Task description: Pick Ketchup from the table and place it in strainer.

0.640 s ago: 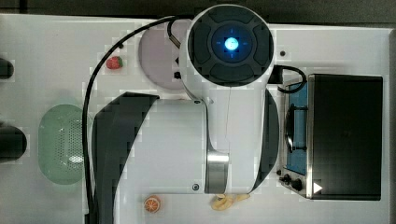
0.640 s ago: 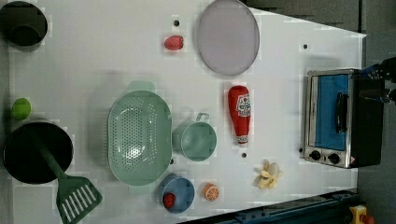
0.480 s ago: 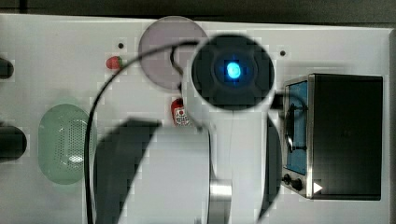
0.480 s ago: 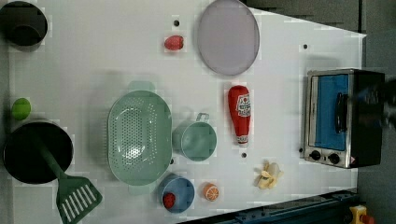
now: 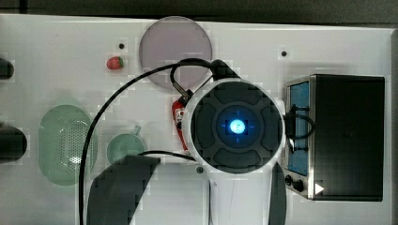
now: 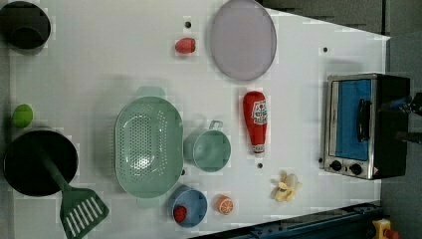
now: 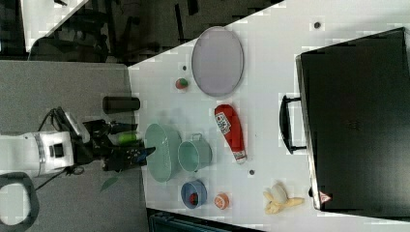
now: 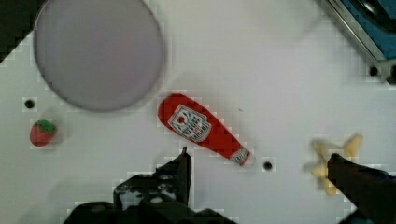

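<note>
1. The Ketchup (image 6: 255, 121) lies flat on the white table (image 6: 99, 59), cap toward the left view's bottom, between the grey-lilac plate (image 6: 243, 39) and the mint cup (image 6: 208, 149), well apart from the strainer (image 6: 147, 145)
2. In the top view the arm's round blue-lit housing (image 5: 237, 125) has shifted from the plate toward the view's bottom and now covers most of the bottle; I judge this the approach, nothing lifted yet
3. The gripper (image 8: 259, 163) hangs above the bottle with its fingers spread wide, empty
4. The bottle is glossy red plastic tapering to a white cap; the strainer is a pale green oval basket with a dotted centre
</note>
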Controlling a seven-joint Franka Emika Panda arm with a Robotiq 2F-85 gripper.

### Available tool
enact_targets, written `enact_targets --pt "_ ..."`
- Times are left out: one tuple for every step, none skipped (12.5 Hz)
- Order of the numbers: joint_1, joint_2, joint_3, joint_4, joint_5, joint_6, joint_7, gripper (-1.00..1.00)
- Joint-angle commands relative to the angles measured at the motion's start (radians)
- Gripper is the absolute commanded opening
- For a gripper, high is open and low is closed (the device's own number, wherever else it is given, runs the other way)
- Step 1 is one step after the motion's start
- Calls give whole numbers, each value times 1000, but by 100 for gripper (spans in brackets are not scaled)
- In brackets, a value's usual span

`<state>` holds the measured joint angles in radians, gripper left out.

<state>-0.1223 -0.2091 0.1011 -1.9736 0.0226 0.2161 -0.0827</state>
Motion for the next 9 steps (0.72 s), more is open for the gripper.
enact_targets --pt "-1 64 35 -103 3 99 -190 100" --pt "-1 80 43 -131 3 141 -257 100" --pt "-1 96 51 -159 3 183 -328 100" --pt "0 114 57 -187 3 227 -403 100" --pt "0 133 62 -215 2 279 -479 100" --pt "0 151 66 -245 2 338 -553 100" --pt "1 169 70 -276 2 398 -629 100" --pt "1 190 74 -306 2 456 -704 100" --pt "3 212 79 -333 2 513 -776 100"
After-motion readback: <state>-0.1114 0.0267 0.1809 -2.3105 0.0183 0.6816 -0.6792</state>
